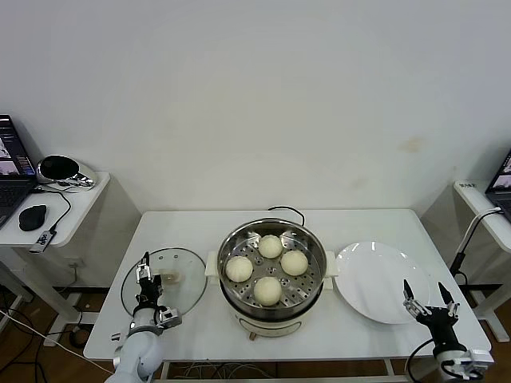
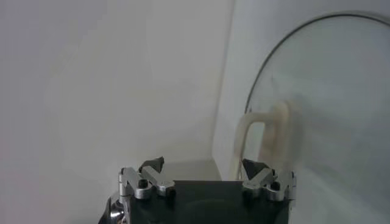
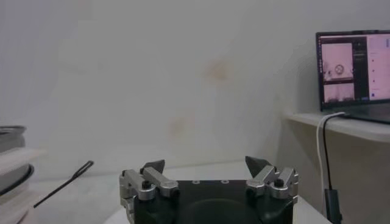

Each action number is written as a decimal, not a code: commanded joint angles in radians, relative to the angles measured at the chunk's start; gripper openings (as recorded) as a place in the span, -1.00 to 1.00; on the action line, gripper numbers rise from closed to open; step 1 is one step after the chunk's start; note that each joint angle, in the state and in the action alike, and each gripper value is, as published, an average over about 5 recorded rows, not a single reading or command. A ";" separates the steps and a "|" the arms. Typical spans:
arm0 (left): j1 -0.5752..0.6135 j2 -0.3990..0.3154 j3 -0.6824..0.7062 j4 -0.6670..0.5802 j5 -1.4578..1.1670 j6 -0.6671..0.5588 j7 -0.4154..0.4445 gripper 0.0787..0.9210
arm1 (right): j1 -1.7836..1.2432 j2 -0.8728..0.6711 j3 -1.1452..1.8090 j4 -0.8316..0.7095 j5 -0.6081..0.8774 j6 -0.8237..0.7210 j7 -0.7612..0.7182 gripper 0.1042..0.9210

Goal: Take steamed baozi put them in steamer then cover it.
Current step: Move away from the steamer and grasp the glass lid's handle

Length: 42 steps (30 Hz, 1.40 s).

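Now, steamer: the steamer (image 1: 271,275) sat uncovered at the middle of the white table (image 1: 184,227), close to the front edge, its black cord (image 1: 287,211) running off toward the back edge
Steamed baozi: all four steamed baozi (image 1: 270,246) lay on the perforated tray inside the pot, spaced in a diamond, none touching
Cover: the cover (image 1: 164,281) lay flat on the table's left part, just beside the steamer and apart from it, cream handle (image 2: 263,131) up; seen from the left wrist the handle stood just beyond that gripper's fingertips
Left gripper: the left gripper (image 1: 145,267) hovered over the left part of the cover, pointing toward the back edge, jaws spread wide and holding nothing
Right gripper: the right gripper (image 1: 429,302) hung at the front right corner of the table, at the near edge of the plate, jaws likewise wide apart and empty
Plate: a flat white plate (image 1: 375,275) rested on the table's right part, just beside the steamer, nothing on it
Side desks: a laptop (image 3: 353,70) showed on the right-hand desk; a black mouse (image 1: 33,216) lay on the left-hand one
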 commanded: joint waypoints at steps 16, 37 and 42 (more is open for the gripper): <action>-0.066 0.001 -0.006 0.133 -0.002 -0.046 -0.047 0.70 | -0.013 0.006 0.005 -0.001 -0.010 0.005 -0.002 0.76; -0.002 0.027 -0.042 -0.029 0.020 -0.018 0.010 -0.70 | -0.010 0.026 0.012 0.020 0.004 -0.004 0.001 0.76; 0.052 0.039 -0.086 -0.142 0.014 0.042 0.037 -0.83 | -0.001 0.040 0.014 0.025 0.015 -0.010 0.002 0.76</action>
